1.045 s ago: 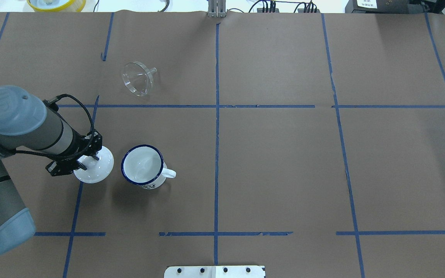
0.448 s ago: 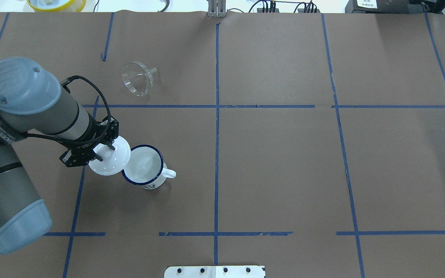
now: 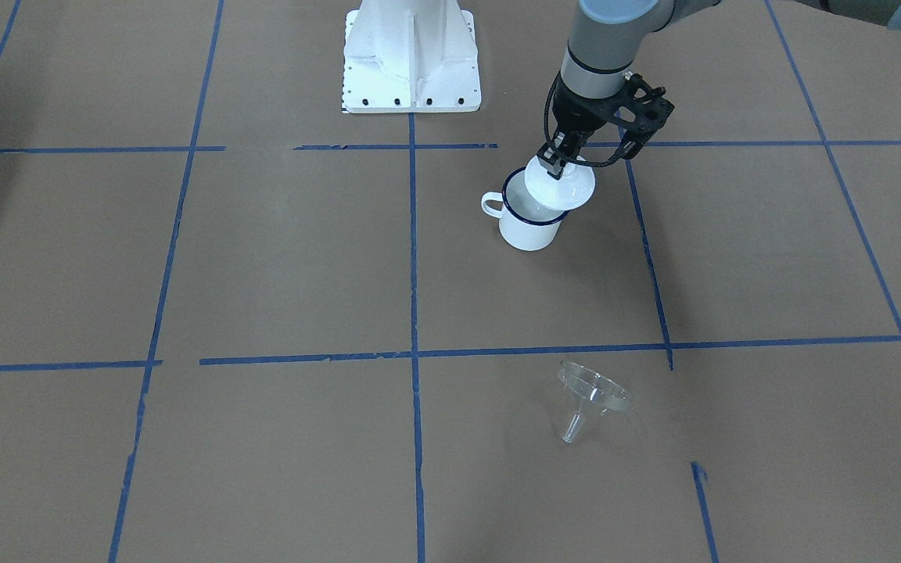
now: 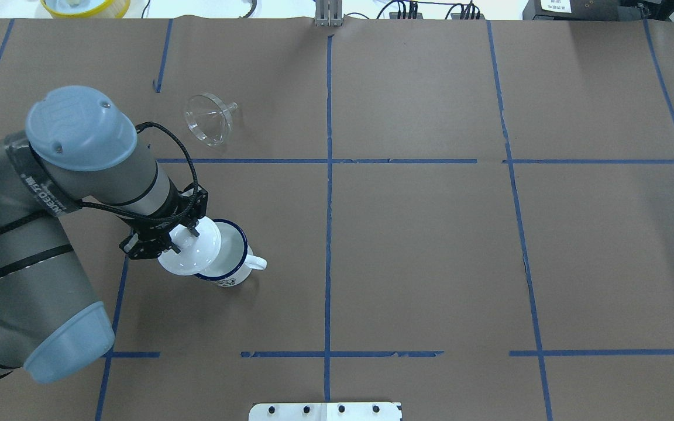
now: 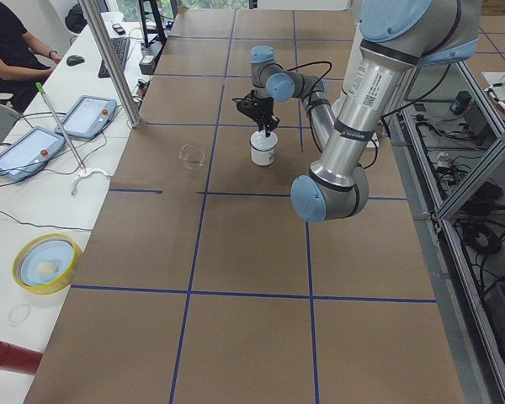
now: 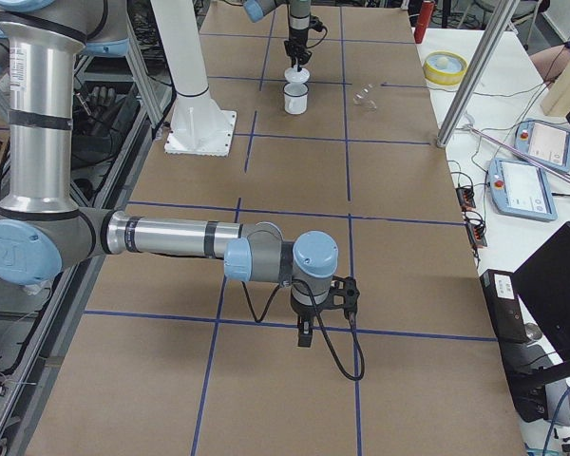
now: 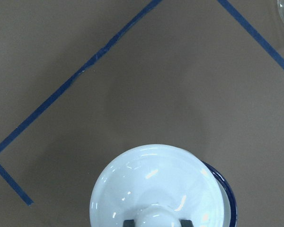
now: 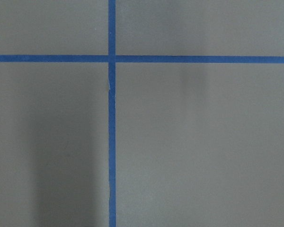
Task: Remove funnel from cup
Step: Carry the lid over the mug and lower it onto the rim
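Brown paper table cover (image 3: 263, 258), gridded with blue tape (image 3: 411, 313); items listed by view.

Front-facing view: funnel (image 3: 593, 395), clear, lying on its side on the paper, well apart from the cup (image 3: 527, 227). Cup upright, nothing seated in it. Left gripper (image 3: 556, 160) pinched on the knob of a white lid (image 3: 560, 188), which hangs off-centre over the cup's mouth.

Overhead view: lid covers roughly the near-arm half of the mouth; contact with the rim cannot be told. Judgement: the removal looks done (funnel out and set aside), and the step in hand seems to be covering the cup. The next move would call for centring the lid over the rim, then lowering it level.

Left side view: same grip, seen small.

Right side view: right gripper (image 6: 304, 337) points down over bare paper, far from the cup; spread or closed, cannot tell.

Left wrist view: lid fills the lower frame, blue rim showing beside it.

Right wrist view: paper and tape only.
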Action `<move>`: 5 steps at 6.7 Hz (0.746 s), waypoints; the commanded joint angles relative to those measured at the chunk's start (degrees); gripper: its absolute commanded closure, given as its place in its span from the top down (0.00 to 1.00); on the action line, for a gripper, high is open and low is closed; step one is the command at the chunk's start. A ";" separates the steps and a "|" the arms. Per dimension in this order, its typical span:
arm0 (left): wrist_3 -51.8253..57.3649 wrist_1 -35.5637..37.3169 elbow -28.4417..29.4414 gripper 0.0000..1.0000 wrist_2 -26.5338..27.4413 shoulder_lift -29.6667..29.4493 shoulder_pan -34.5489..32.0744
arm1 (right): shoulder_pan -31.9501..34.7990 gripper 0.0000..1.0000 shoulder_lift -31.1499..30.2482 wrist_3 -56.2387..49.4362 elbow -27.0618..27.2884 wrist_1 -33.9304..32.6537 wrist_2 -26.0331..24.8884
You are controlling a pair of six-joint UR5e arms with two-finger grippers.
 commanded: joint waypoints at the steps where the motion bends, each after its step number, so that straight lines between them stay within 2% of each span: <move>1: -0.29 0.05 0.82 0.00 -0.04 -0.68 1.21 | 0.00 1.00 0.00 0.00 0.00 0.00 0.00; 5: -0.12 -0.13 2.13 0.00 0.58 -2.26 2.01 | 0.00 1.00 0.00 0.00 0.00 0.00 0.00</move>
